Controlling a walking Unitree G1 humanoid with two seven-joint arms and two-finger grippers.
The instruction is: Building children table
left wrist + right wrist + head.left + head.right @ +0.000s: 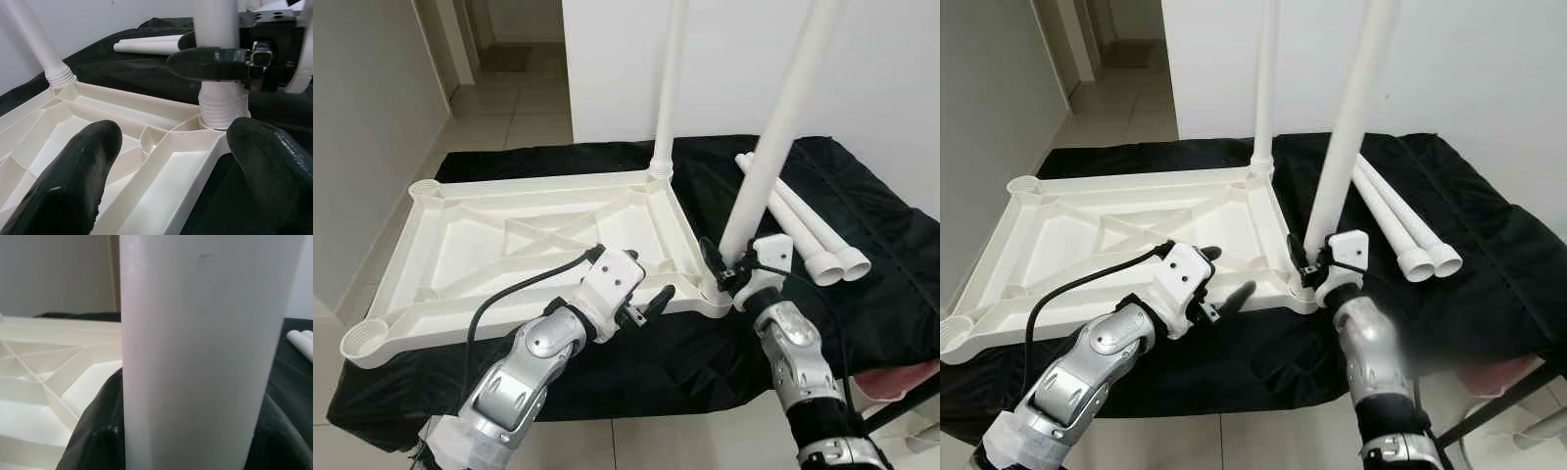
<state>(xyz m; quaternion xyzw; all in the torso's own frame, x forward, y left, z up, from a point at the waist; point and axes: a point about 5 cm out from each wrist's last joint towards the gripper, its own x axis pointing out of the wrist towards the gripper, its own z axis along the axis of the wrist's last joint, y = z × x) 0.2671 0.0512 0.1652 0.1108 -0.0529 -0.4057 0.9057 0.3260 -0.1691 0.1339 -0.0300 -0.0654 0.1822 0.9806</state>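
Upside-down white tabletop (524, 230) lying on a black cloth (862, 196) over a stand. One leg (668, 88) is standing in the corner socket at the tabletop's 1 o'clock. The right gripper (732, 272), fingers clamped around a second leg (773, 137), is holding it tilted in the 4 o'clock corner socket. The left gripper (646, 305), fingers apart, is hovering over the tabletop's near rim. Two spare legs (808, 230) are lying at 3 o'clock of the tabletop.

Bright even indoor light, soft shadows; wrist views blurry up close.
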